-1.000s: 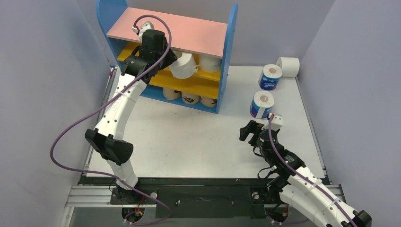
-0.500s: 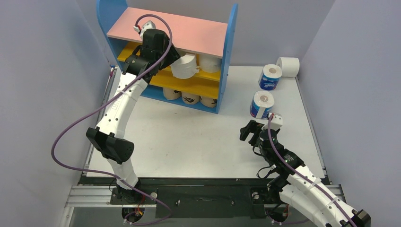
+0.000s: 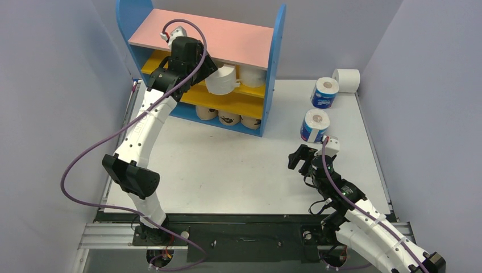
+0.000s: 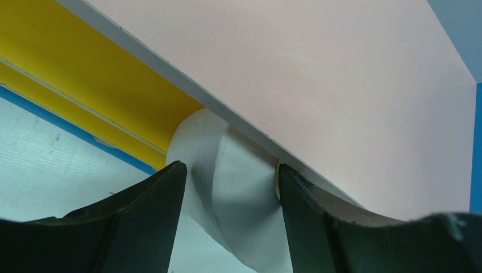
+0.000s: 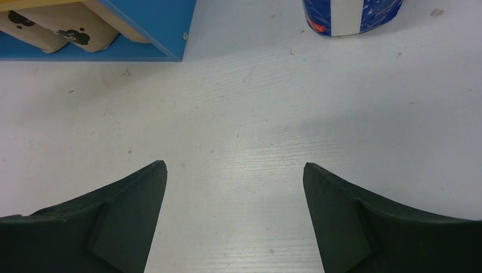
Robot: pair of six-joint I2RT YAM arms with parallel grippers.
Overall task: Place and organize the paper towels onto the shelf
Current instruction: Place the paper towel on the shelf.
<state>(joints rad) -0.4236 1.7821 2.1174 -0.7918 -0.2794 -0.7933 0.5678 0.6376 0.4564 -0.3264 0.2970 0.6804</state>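
The shelf (image 3: 199,31) stands at the back left, with a pink top board (image 4: 341,85) and yellow shelves. My left gripper (image 3: 210,67) reaches to the upper yellow shelf. Its fingers flank a dented white paper towel roll (image 3: 220,79) (image 4: 233,193) that leans at the shelf's front edge under the pink board; both fingers look to be touching it. Another white roll (image 3: 252,75) stands beside it. Three tan printed rolls (image 3: 229,118) (image 5: 57,31) sit on the bottom tier. My right gripper (image 3: 299,156) (image 5: 234,165) hangs open over bare table, below a blue roll (image 3: 314,125) (image 5: 352,14).
A second blue roll (image 3: 324,92) stands and a white roll (image 3: 347,79) lies at the table's back right corner. Grey walls close in on both sides. The shelf's blue side panel (image 5: 159,23) ends just left of the blue rolls.
The left gripper has opened wider around the white roll under the pink board. The right arm has not moved.
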